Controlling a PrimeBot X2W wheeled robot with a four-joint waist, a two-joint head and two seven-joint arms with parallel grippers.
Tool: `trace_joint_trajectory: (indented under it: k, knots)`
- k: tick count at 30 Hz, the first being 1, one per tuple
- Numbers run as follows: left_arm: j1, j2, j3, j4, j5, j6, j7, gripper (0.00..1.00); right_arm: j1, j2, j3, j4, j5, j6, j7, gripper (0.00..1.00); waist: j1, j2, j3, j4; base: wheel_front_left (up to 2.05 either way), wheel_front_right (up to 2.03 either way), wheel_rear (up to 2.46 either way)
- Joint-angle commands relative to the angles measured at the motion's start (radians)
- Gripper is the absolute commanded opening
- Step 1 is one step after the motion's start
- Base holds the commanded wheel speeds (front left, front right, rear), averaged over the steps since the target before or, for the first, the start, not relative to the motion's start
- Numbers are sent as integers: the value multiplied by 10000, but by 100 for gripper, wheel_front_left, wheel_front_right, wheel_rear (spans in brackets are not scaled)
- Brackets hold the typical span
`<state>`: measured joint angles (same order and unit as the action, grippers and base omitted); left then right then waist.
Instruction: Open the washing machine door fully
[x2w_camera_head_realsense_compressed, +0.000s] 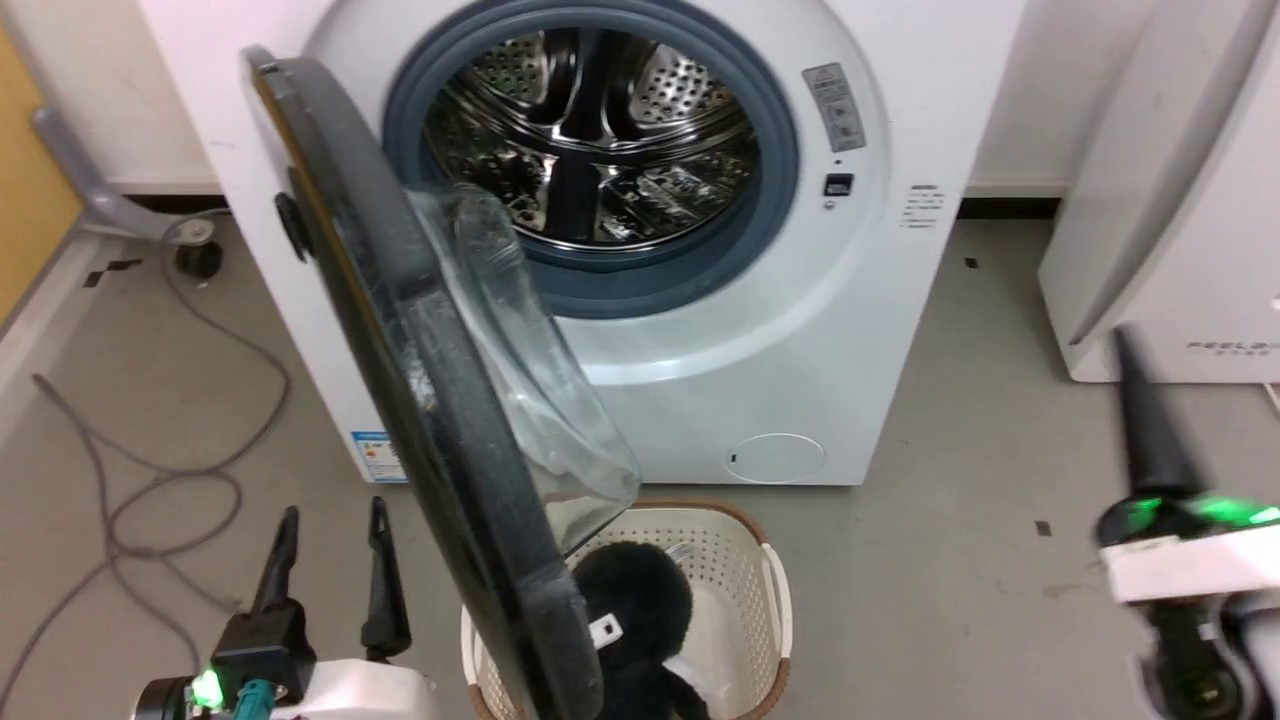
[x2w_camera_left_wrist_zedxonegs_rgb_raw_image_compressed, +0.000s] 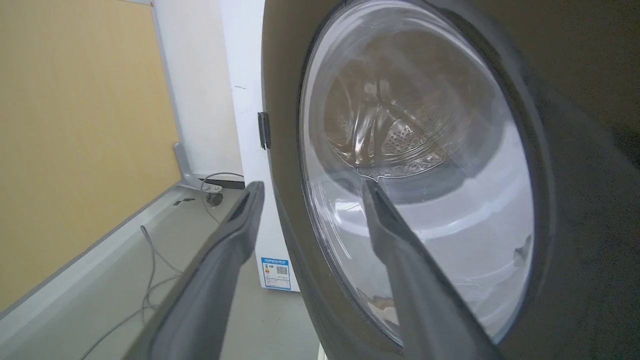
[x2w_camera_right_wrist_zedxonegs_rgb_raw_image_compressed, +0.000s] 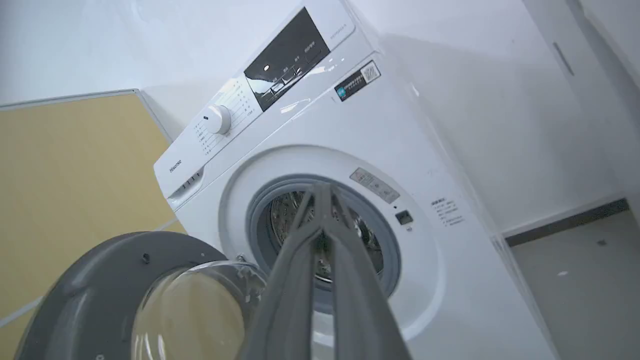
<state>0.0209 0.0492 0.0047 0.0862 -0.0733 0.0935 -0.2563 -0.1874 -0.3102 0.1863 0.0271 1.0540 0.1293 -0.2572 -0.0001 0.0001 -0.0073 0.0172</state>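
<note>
Grey floor (x2w_camera_head_realsense_compressed: 950, 450) is spread before a white wall, and a yellow panel (x2w_camera_left_wrist_zedxonegs_rgb_raw_image_compressed: 75, 150) is seen at the left. At the centre the washing machine (x2w_camera_head_realsense_compressed: 800, 330) is placed, its steel drum (x2w_camera_head_realsense_compressed: 600, 130) exposed inside the grey rubber ring (x2w_camera_head_realsense_compressed: 640, 285). The washing machine door (x2w_camera_head_realsense_compressed: 370, 270) is hinged at the machine's left side and is swung well out from the front, so that it is seen almost edge-on in the head view, its glass bowl (x2w_camera_head_realsense_compressed: 520, 380) turned toward the drum. A white appliance (x2w_camera_head_realsense_compressed: 1180, 200) is set at the right, apart from the machine. A pale laundry basket (x2w_camera_head_realsense_compressed: 730, 540) is placed on the floor in front of the machine, partly hidden by the door's lower edge, with a black fluffy item (x2w_camera_head_realsense_compressed: 635, 600) inside. The left hand (x2w_camera_head_realsense_compressed: 334, 508) is held just left of the door's outer face, fingers spread and empty; contact with the door cannot be judged. The right hand (x2w_camera_head_realsense_compressed: 1128, 350) is raised well to the right, fingers pressed together on nothing. A grey cable (x2w_camera_head_realsense_compressed: 180, 480) is looped on the floor at the left.
</note>
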Motion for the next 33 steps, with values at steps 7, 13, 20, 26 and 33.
trace_joint_trajectory:
  k: [7, 13, 20, 26, 33]
  knots:
    - [173, 10, 250, -168, 28, 48, -55, 100, 1042, 687, -1727, -1378, -6446, 14, -43, 0, 1, -1, 58, -362, 0, 0, 0]
    - [163, 10, 240, -170, 31, 49, -55, 100, 1923, 1171, -1781, -1133, -8185, 14, -44, 0, 1, -1, 95, -441, 0, 0, 0]
    - [134, 10, 186, -192, 16, 43, -55, 100, 2693, 1778, -1927, -593, -9224, 14, -44, 4, 1, -1, 113, -378, 0, 0, 0]
    - [170, 10, 186, -168, 3, 70, -55, 100, 2970, 2190, -2109, -136, -9568, 14, -45, 100, 1, -1, 82, -317, 0, 0, 0]
    - [178, 10, 204, -124, 64, 72, -55, 100, 3036, 2387, -2372, 112, -9893, 14, -45, 100, 1, -1, 56, -255, 0, 0, 0]
